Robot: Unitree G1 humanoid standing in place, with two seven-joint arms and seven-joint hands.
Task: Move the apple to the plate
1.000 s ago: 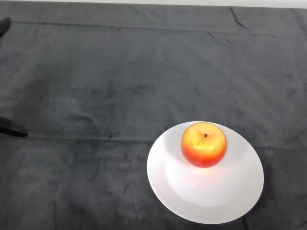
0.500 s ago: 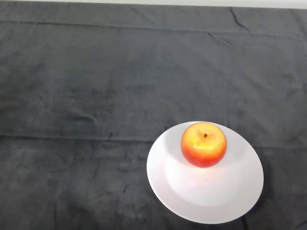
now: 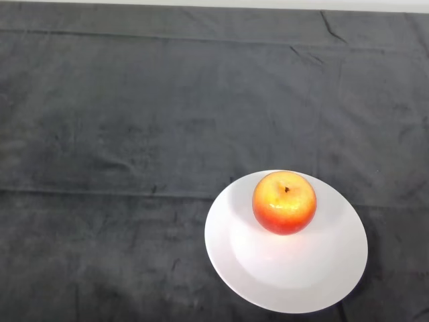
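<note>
1. Toward the near right corner of the tabletop: a round white plate (image 3: 268, 282), lying flat on the dark cloth (image 3: 134, 134), its near rim close to the table's front edge.
2. On the plate, set in its far half and resting inside the rim: one apple (image 3: 285, 202), standing upright with the stem hollow facing up.
3. Apple skin: yellow-orange around the short dark stem, deepening to red along the sides and lower edge; surface smooth and glossy, with no visible bruise or cut.
4. Cloth: dark grey, covering the whole tabletop, marked by long creases running left to right and a few short wrinkles near the far right corner.
5. Far edge: a thin pale strip (image 3: 201, 3) shows beyond the cloth.
</note>
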